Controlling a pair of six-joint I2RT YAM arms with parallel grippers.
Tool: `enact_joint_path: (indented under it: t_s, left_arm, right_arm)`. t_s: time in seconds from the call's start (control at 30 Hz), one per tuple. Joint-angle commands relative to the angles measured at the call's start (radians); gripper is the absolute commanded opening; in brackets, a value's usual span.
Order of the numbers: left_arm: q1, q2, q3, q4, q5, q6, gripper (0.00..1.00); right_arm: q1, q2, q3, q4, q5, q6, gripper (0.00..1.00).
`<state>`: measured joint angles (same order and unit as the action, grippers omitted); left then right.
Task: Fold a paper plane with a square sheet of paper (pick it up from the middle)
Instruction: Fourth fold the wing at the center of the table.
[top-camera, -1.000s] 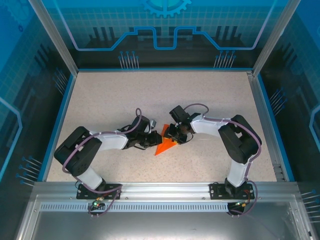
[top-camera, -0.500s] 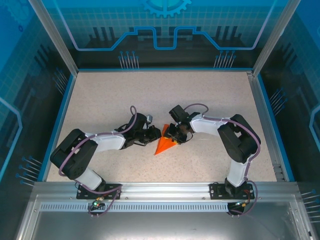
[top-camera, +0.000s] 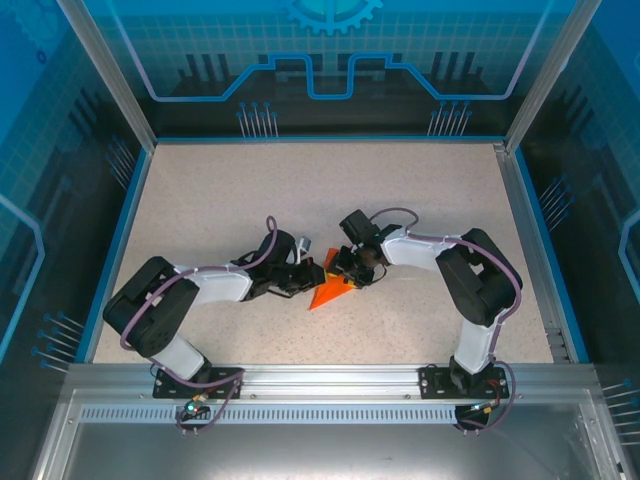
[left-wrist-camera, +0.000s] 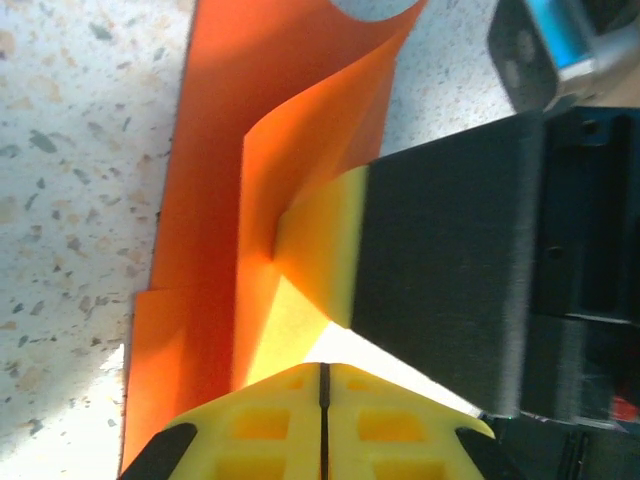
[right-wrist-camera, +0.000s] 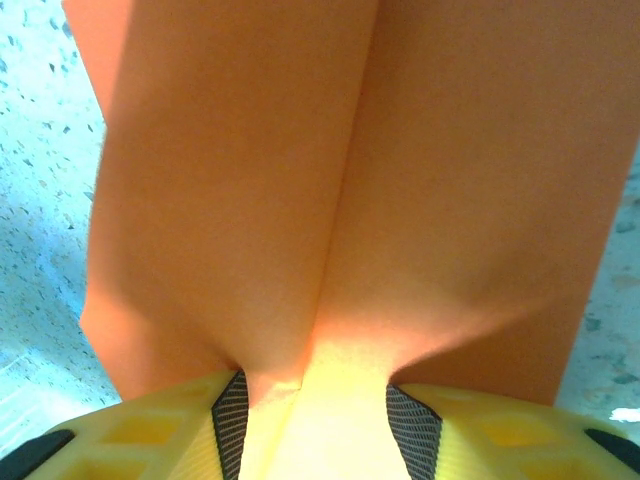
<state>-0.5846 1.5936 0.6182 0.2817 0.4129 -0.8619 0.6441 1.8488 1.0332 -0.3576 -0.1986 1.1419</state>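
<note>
Left side first: my left gripper (top-camera: 303, 277) lies low over the speckled beige desk (top-camera: 250, 190), reaching in toward centre, with its tip right at the left edge of the thin bright orange paper sheet (top-camera: 328, 293). In its wrist view the two yellow jaws meet along a single seam, so I read them as together. A lit fold of paper runs down to that seam, but I cannot tell whether any of it is caught between them. Judgement: it sits there as a closed wedge to steady or press the fold line, not to lift. The paper rests on the desk near the middle, between the two grippers, folded to a pointed wedge with its tip aimed near-left. One layer lies flat and a flap stands up, curled. Right of that, the right gripper (top-camera: 350, 268) comes in from the far right and touches the wide end. Its wrist view shows the centre crease running straight into the yellow jaws, which are half open around that crease. I take that as a position at the middle, as the task asks, so both halves stay symmetrical. From the left wrist, a yellow pad (left-wrist-camera: 325, 250) on a black finger (left-wrist-camera: 450, 280) of the right gripper bears against the raised flap. Folding not finished, I judge; wing folds are left.
</note>
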Motion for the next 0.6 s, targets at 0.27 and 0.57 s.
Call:
enact_joint_path:
  t_s: [0.27, 0.57]
  left_arm:
    - [-0.004, 0.061, 0.032, -0.087, -0.015, 0.045, 0.04]
    - [-0.003, 0.091, 0.050, -0.092, -0.033, 0.049, 0.03]
  right_arm:
    - [0.005, 0.143, -0.119, -0.087, 0.057, 0.027, 0.46]
    - [-0.003, 0.137, -0.137, -0.085, 0.061, 0.040, 0.44]
